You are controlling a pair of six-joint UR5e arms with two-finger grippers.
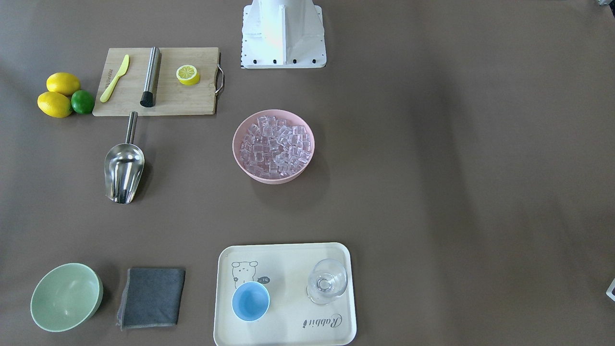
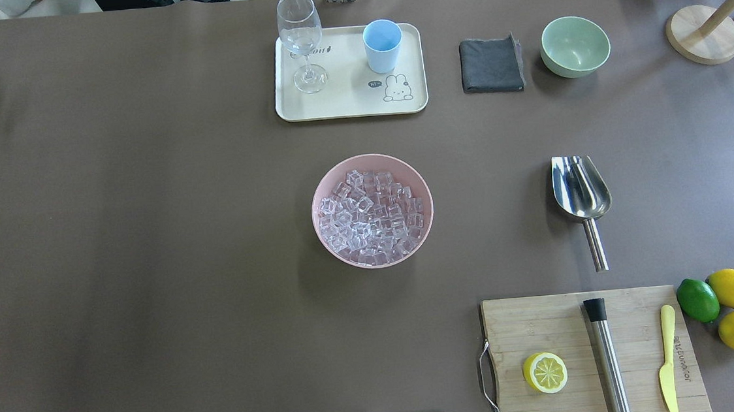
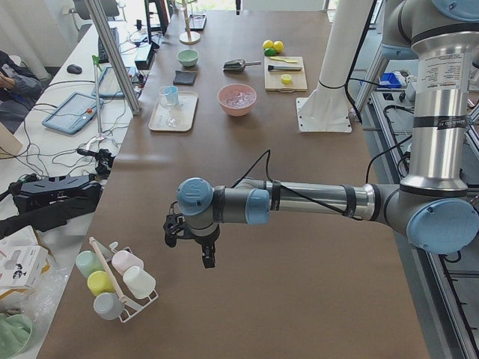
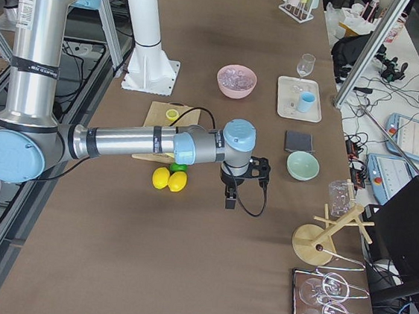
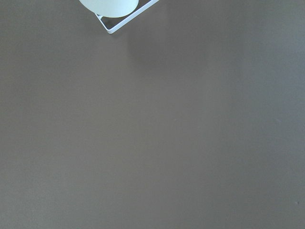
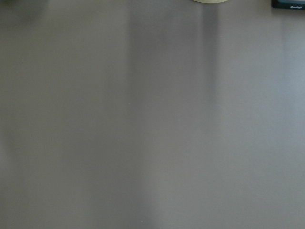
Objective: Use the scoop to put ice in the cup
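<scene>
The ice (image 2: pixel 371 215) fills a pink bowl (image 2: pixel 323 190) at the table's middle. The light-blue cup (image 2: pixel 383 45) stands upright on a cream tray (image 2: pixel 351 83), also in the front view (image 1: pixel 250 301). The steel scoop (image 2: pixel 581 192) lies on the table to the right of the bowl, handle toward the robot. My left gripper (image 3: pixel 208 258) shows only in the exterior left view, above bare table far from these things. My right gripper (image 4: pixel 229 202) shows in the exterior right view, beyond the lemons, and just at the top edge of the exterior left view. I cannot tell whether either is open or shut.
A clear glass (image 2: pixel 300 41) shares the tray. A grey cloth (image 2: pixel 490 65) and a pale green bowl (image 2: pixel 575 45) lie beside it. A cutting board (image 2: pixel 547 329) holds a half lemon, a steel rod and a yellow knife. Lemons and a lime (image 2: pixel 697 300) sit nearby.
</scene>
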